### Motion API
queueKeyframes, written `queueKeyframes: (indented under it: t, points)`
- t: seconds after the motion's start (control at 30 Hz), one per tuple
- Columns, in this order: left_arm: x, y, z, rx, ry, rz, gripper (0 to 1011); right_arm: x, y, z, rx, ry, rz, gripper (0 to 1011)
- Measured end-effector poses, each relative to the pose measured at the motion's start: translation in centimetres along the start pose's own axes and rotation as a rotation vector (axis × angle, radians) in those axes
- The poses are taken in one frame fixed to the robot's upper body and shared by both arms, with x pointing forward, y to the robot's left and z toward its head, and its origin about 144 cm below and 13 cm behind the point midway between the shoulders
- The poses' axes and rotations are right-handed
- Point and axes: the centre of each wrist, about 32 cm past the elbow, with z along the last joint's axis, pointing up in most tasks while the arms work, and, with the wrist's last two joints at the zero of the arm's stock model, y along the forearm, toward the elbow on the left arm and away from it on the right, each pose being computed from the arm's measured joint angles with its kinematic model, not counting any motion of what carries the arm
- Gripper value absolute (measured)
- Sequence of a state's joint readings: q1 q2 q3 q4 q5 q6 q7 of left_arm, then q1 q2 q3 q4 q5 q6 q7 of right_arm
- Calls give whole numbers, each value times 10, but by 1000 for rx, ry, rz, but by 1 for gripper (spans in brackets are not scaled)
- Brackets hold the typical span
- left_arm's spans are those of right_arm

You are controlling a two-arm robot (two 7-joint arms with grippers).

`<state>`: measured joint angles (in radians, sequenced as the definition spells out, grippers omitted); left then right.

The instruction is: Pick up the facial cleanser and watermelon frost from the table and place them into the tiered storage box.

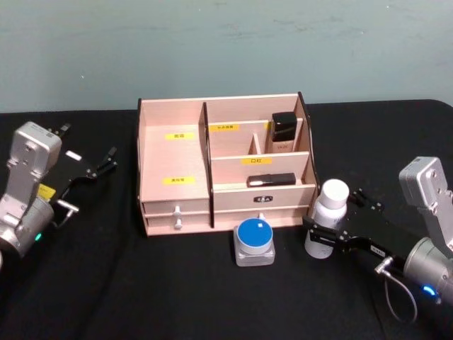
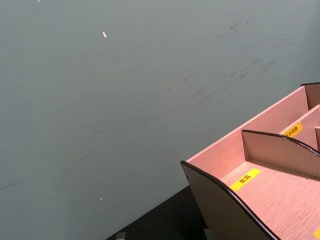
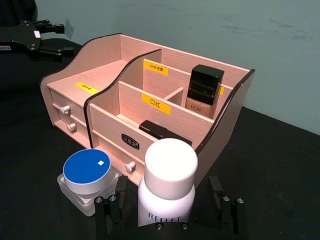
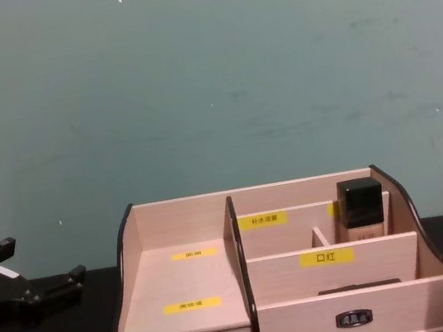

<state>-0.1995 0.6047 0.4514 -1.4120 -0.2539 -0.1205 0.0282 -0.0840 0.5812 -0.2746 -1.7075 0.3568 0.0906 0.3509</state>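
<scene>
Your right gripper (image 1: 320,237) is straddling the facial cleanser (image 1: 331,205). Its fingers (image 3: 111,212) are spread wide, with a gap showing on each side of the bottle, so it is gripping nothing. The cleanser is standing upright on the black table (image 1: 177,297), just off the front right corner of the tiered storage box (image 1: 173,152) and close to its dark-edged curved side wall. The watermelon frost (image 1: 254,239) is sitting just beside the cleanser, to its left, right in front of the box's small drawers, and one finger is reaching in close to the jar. Inside the box, a black-capped bottle (image 1: 284,132) is occupying the rear right compartment and a flat black case (image 1: 271,180) is lying in the front right one. The wide left tiers are showing only their yellow labels. Bare table is stretching toward you in front of both items. Your left gripper (image 1: 105,161) is sitting well out to the left of the box, fingers apart and holding nothing.
</scene>
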Motion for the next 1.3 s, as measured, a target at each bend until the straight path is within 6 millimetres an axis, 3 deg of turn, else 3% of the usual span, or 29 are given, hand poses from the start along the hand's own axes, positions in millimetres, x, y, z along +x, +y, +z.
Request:
queueKeyframes:
  t: [0.4,0.73,0.87,1.3]
  points:
    - [0,0,0,0,0,0,1010,0,-1,0,-1,-2,-2,993]
    - [0,0,0,0,0,0,1010,0,-1,0,-1,-3,-4,758]
    - [0,0,0,0,0,0,1009,0,-1,0,-2,-3,-4,615]
    - [0,0,0,0,0,0,1010,0,-2,0,-2,-3,-5,607]
